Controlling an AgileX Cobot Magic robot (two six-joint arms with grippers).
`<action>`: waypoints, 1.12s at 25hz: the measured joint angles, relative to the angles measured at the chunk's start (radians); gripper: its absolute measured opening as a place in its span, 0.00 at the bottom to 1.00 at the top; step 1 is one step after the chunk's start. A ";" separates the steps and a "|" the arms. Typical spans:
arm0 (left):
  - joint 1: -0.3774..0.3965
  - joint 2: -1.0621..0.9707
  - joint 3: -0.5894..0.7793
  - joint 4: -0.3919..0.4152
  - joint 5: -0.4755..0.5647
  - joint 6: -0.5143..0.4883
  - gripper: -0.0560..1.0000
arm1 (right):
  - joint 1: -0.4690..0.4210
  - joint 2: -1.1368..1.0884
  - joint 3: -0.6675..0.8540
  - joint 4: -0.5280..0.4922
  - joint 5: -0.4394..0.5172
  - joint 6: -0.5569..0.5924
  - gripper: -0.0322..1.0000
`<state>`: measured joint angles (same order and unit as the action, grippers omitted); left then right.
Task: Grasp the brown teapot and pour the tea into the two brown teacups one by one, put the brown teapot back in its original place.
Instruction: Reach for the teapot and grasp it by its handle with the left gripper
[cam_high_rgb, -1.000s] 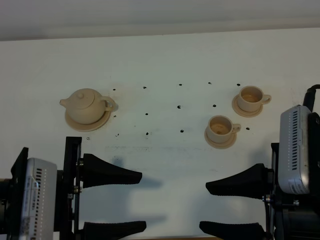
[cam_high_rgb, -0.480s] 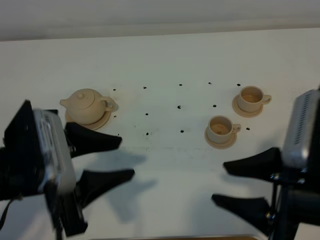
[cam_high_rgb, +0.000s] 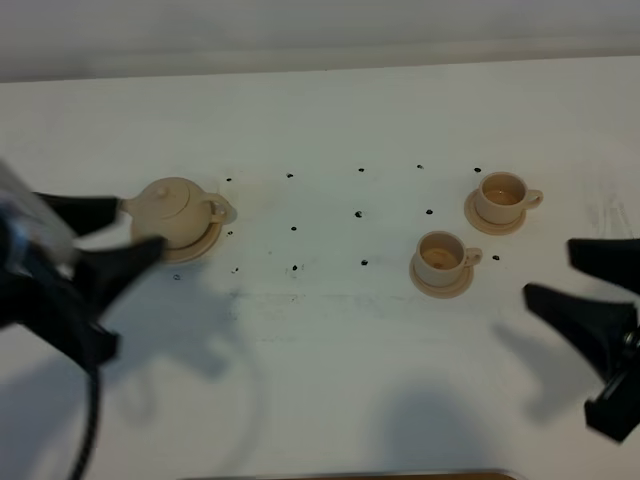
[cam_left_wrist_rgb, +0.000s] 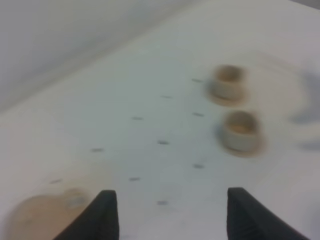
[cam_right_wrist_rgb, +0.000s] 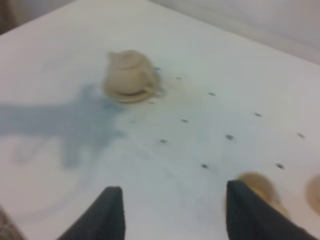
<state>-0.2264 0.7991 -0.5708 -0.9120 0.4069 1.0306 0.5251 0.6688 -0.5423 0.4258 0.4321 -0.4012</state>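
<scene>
The brown teapot (cam_high_rgb: 178, 208) stands on its wide saucer, the original place (cam_high_rgb: 197, 247), at the left of the table. My left gripper (cam_high_rgb: 140, 227) is open just left of it, on the spout side, with blurred fingers (cam_high_rgb: 118, 262). The left wrist view shows the teapot (cam_left_wrist_rgb: 42, 220) beside that gripper (cam_left_wrist_rgb: 171, 192), not between the jaws. The two brown teacups (cam_high_rgb: 503, 196) (cam_high_rgb: 441, 256) sit on small saucers at the right. My right gripper (cam_high_rgb: 549, 268) is open and empty, right of the nearer cup. Its own wrist view shows the teapot (cam_right_wrist_rgb: 129, 75) far off and one cup (cam_right_wrist_rgb: 257, 187) near the gripper (cam_right_wrist_rgb: 174, 187).
The white table (cam_high_rgb: 330, 330) has several small black marks (cam_high_rgb: 358, 214) between the teapot and the cups. The table's far edge meets a grey wall (cam_high_rgb: 320, 30). A brown strip (cam_high_rgb: 360, 476) runs along the near edge.
My left arm has swung up and left, bringing its open fingers beside the teapot. The right arm has pulled back toward the right edge. Teapot and cups have not moved.
</scene>
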 joint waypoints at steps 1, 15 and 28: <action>0.033 -0.023 0.000 0.026 0.001 -0.027 0.49 | -0.021 0.000 0.000 -0.039 0.005 0.041 0.48; 0.279 -0.097 -0.002 0.452 0.037 -0.545 0.49 | -0.115 -0.130 -0.135 -0.641 0.417 0.624 0.48; 0.279 0.047 -0.029 0.511 0.014 -0.651 0.49 | -0.115 -0.549 -0.137 -0.634 0.719 0.654 0.48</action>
<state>0.0524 0.8463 -0.5998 -0.4008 0.4206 0.3793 0.4099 0.1198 -0.6796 -0.2083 1.1510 0.2530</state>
